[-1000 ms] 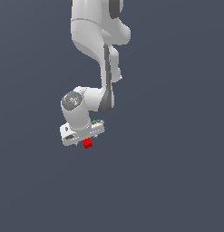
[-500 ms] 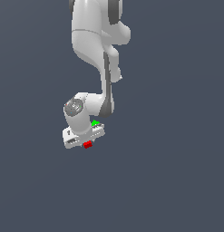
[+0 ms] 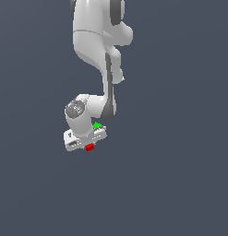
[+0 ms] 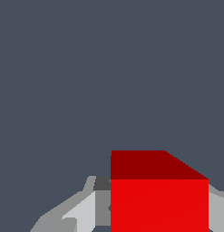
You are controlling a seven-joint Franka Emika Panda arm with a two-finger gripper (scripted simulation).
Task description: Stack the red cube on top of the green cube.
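Note:
The red cube (image 3: 89,147) shows just under the white gripper (image 3: 89,144) in the exterior view. In the wrist view the red cube (image 4: 158,199) fills the space between the two grey fingers (image 4: 81,215), which sit against its sides, so the gripper (image 4: 159,219) is shut on it. The green cube (image 3: 97,125) lies close behind the gripper hand, and only its upper part peeks out above the hand. The wrist view does not show the green cube.
The white arm (image 3: 99,41) comes down from the top of the exterior view to the hand. Plain dark grey floor (image 3: 180,184) lies all around.
The hand has dropped slightly over the red cube, which stays where it was. More of the green cube now shows behind the hand.

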